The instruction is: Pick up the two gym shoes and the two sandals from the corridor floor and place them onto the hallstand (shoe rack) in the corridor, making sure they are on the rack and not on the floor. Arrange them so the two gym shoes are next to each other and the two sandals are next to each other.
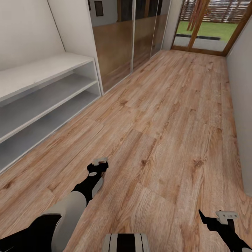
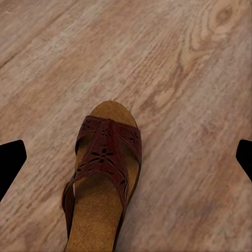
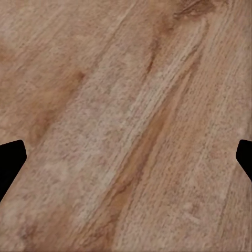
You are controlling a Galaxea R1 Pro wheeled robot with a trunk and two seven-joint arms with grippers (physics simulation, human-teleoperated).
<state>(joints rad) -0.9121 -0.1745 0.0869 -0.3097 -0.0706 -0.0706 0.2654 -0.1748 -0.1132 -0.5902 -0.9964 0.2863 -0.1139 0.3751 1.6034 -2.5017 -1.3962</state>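
- The corridor floor, light brown wood-grain planks, ran from the robot's base toward a glazed door at the far end, with grass visible beyond it.
- The shoe rack, a low grey-white unit with a flat top and two open shelf levels, stood along the wall on the robot's left; the part of it that showed held no shoes.
- Mirrored sliding panels followed just beyond the rack on the same wall and reflected the planks.
- The left arm, white and black, reached forward low over the floor, well apart from the rack.
- The left gripper hung above the planks with its two dark fingers spread wide, gripping nothing.
- The right gripper hovered over bare planks at the robot's right, its fingers likewise spread wide and gripping nothing.
- One sandal, dark brown with a wide pierced strap and a tan footbed, lay flat on the floor beneath the left gripper, between the two fingers yet touching neither; its heel ran past the edge of the left wrist view.
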